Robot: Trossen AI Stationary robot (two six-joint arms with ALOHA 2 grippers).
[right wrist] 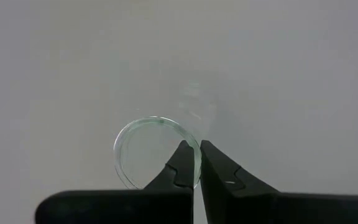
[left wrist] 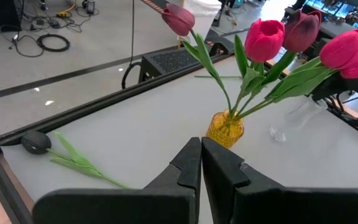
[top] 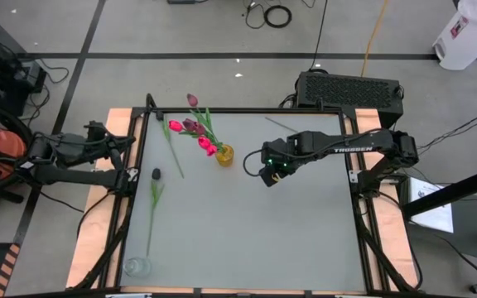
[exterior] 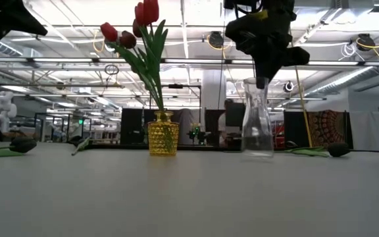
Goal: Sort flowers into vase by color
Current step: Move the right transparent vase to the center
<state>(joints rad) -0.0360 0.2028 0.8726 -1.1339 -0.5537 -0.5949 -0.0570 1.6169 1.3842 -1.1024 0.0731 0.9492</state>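
Right tool (right wrist: 196, 146): fingers pressed together and holding nothing. It points straight down over the mouth of a clear glass vase (right wrist: 126, 140), with its tips at the rim on the side nearest the wrist camera. It cannot be told whether they touch the glass. In the low view this tool (exterior: 262, 80) hangs directly above the narrow-necked clear vase (exterior: 257, 125), which stands upright on the grey worktop (top: 247, 232) and holds no stems.

Just beside the clear vase, towards the left arm, stands a small yellow vase (top: 224, 155) of knobbed glass. It holds a bunch of flowers (left wrist: 264, 38) with pink, red and maroon heads on green stems with leaves, which fan out towards the far left corner of the worktop.

Farther left a dark-headed flower (top: 175, 141) appears to lie flat on the worktop, apart from the yellow vase. Nearer the left edge lies a near-black-headed flower (top: 154, 194), its long stem running towards the near edge. In the low view another dark head (exterior: 337, 150) lies on the worktop on the far side of the clear vase.

Left tool (left wrist: 201, 144): fingers closed together and empty. It waits at the left edge of the worktop, aimed across it at the yellow vase.
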